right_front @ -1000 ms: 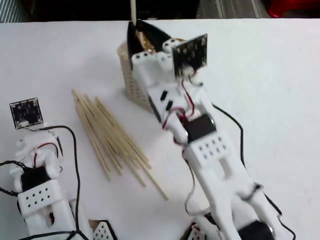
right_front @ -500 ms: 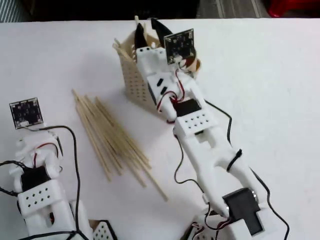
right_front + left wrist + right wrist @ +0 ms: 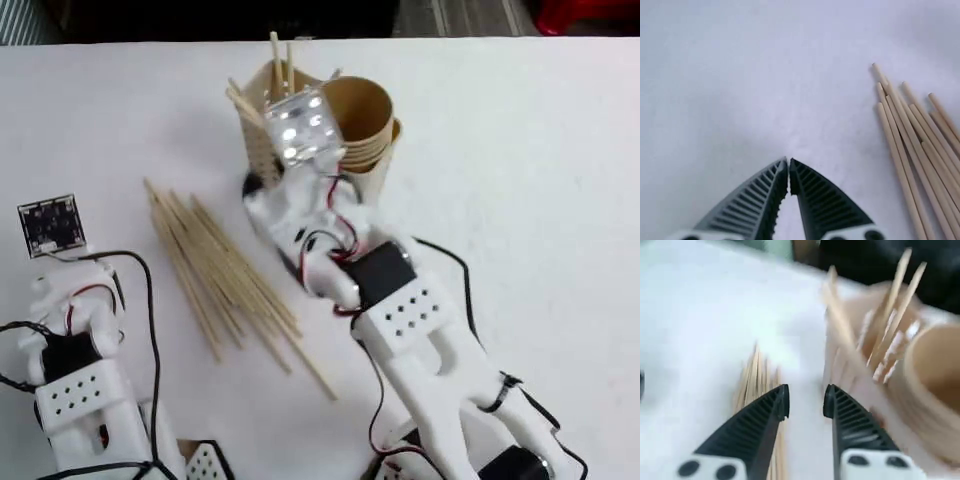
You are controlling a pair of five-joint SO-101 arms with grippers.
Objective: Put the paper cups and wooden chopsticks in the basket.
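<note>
White table [image 3: 520, 150]: right gripper [image 3: 806, 400], parted and empty, could topple the basket [image 3: 258, 152] reaching chopsticks [image 3: 220, 280] at its seven o'clock; left gripper [image 3: 789, 167] pressed together

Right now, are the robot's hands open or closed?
Left hand: closed, holding nothing.
Right hand: open, holding nothing.

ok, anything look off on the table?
Loose chopsticks lie fanned on the table beside the basket, not in it. Those in the basket lean out at mixed angles. The cups look tilted.
</note>
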